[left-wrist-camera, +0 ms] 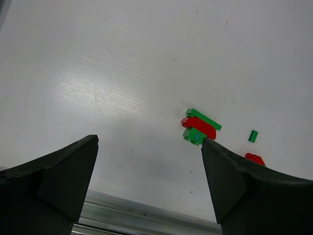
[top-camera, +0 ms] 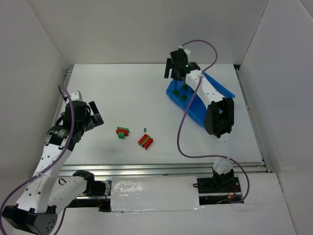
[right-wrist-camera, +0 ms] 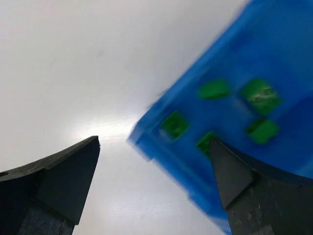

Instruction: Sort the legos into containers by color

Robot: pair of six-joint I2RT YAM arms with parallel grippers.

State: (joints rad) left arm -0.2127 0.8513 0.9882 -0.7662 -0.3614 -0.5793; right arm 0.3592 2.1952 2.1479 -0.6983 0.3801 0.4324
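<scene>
The blue bin (top-camera: pixel 193 105) stands at the back right; several green legos (top-camera: pixel 185 93) lie in its left compartment, also in the right wrist view (right-wrist-camera: pixel 213 89). My right gripper (top-camera: pixel 172 68) hangs open and empty over the bin's far left corner (right-wrist-camera: pixel 146 139). On the table lie a red-and-green stack (top-camera: pixel 122 131), a second stack (top-camera: pixel 145 141) and a tiny green piece (top-camera: pixel 145 129). My left gripper (top-camera: pixel 95 113) is open and empty, left of the first stack (left-wrist-camera: pixel 199 127). The tiny green piece (left-wrist-camera: pixel 253 136) and a red bit (left-wrist-camera: pixel 254 158) show at its right finger.
White walls close in the table on three sides. A metal rail (top-camera: pixel 161 169) runs along the near edge. The right arm (top-camera: pixel 217 115) and its cable (top-camera: pixel 183 137) cross over the bin's right part, hiding that compartment.
</scene>
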